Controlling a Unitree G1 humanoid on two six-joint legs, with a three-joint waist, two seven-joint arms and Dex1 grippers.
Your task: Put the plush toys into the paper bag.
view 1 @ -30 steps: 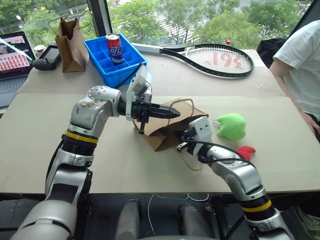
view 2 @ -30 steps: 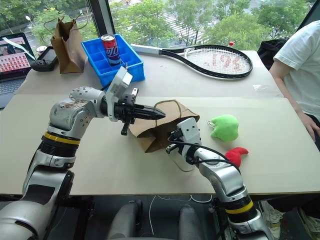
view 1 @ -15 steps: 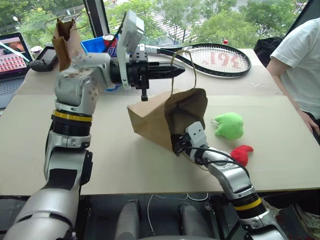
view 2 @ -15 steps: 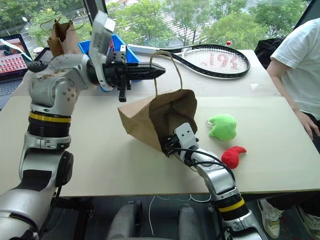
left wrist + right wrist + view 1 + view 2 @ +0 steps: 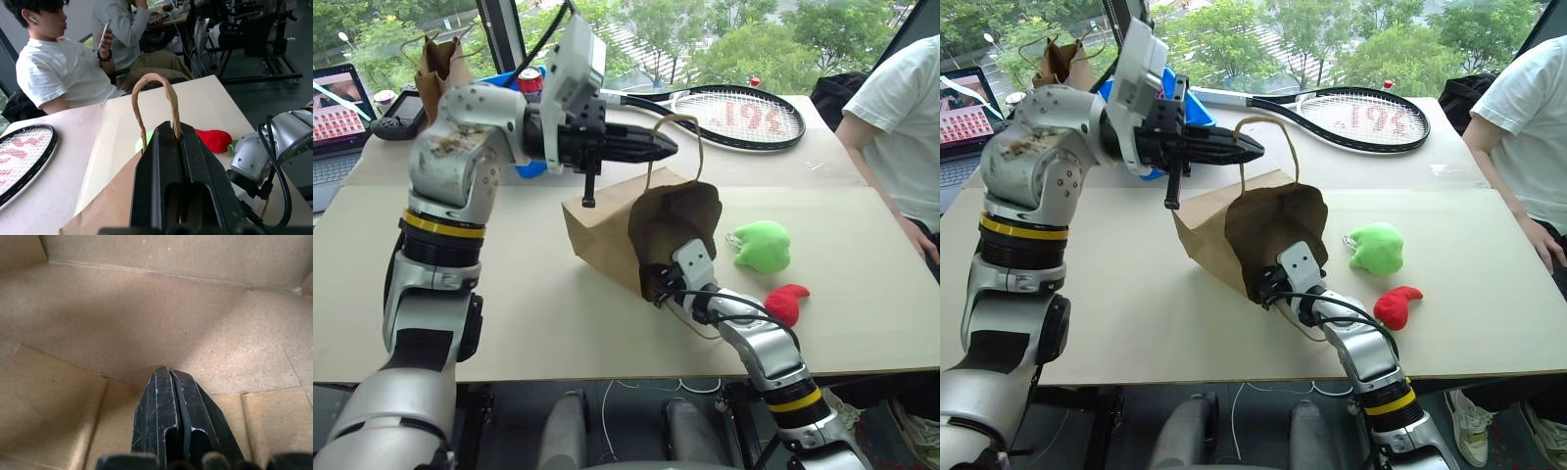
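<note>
Both arms are rounded silver-grey metal shells with black joints, each ringed by a yellow band and a black band. Each ends in a hand of two black fingers behind a white block, the left hand [image 5: 658,149] and the right hand [image 5: 168,377]. Black cables loop along the right forearm.

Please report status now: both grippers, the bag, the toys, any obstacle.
Left gripper shut on the paper bag's handle, holding it up. Right gripper shut, inside the paper bag. Green plush toy and red plush toy on table, path unobstructed.
</note>
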